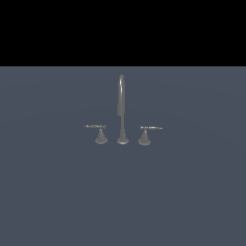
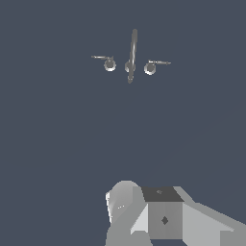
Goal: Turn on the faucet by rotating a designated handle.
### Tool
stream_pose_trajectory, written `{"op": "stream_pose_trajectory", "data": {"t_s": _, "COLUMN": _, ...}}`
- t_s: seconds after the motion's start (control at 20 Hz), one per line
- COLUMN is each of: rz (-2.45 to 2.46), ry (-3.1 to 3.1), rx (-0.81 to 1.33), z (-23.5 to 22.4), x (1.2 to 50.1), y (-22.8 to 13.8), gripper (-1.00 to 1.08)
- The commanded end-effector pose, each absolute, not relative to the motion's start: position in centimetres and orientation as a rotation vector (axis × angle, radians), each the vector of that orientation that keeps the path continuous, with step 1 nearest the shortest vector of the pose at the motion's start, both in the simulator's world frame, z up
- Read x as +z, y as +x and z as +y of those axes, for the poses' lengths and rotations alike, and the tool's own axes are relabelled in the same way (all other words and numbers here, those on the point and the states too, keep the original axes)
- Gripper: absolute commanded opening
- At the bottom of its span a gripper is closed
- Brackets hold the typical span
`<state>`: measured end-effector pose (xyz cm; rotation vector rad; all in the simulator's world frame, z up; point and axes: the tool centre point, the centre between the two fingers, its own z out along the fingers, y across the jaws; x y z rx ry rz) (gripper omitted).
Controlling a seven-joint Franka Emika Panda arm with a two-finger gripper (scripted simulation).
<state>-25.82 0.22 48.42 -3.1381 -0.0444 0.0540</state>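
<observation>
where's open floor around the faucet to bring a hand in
The wide bare surface in front of the faucet is free, as is either outer side. It is tight only between the spout and the handle or the other handle.

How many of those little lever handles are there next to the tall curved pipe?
2. One handle stands on the exterior view's left of the spout, its rod pointing left; the other handle stands on the right, its rod pointing right. Nothing seems hidden.

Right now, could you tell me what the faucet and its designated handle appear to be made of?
The faucet looks like dull grey metal with a matte, brushed-like finish: uniform grey with faint highlights along the spout. The handle matches it in colour and sheen. This is a render, so the material stays uncertain.
</observation>
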Motion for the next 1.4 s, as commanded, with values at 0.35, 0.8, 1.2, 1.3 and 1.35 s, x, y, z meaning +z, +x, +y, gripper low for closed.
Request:
{"op": "stream_pose_trajectory", "data": {"t_s": 0.35, "rz": -0.004, "ry": -3.138, "rx": 0.054, "z": 0.8, "x": 47.8, "y": -25.6, "gripper": -1.00}}
{"op": "stream_pose_trajectory", "data": {"t_s": 0.8, "rz": 0.167, "ry": -3.134, "rx": 0.052, "z": 3.0, "x": 45.0, "y": -24.7, "gripper": -1.00}}
{"op": "stream_pose_trajectory", "data": {"t_s": 1.2, "rz": 0.419, "ry": -3.110, "rx": 0.048, "z": 6.2, "x": 40.9, "y": -22.9, "gripper": -1.00}}
{"op": "stream_pose_trajectory", "data": {"t_s": 1.3, "rz": 0.485, "ry": -3.100, "rx": 0.047, "z": 6.9, "x": 39.8, "y": -22.3, "gripper": -1.00}}
{"op": "stream_pose_trajectory", "data": {"t_s": 1.35, "rz": 0.518, "ry": -3.094, "rx": 0.047, "z": 7.3, "x": 39.3, "y": -22.0, "gripper": -1.00}}
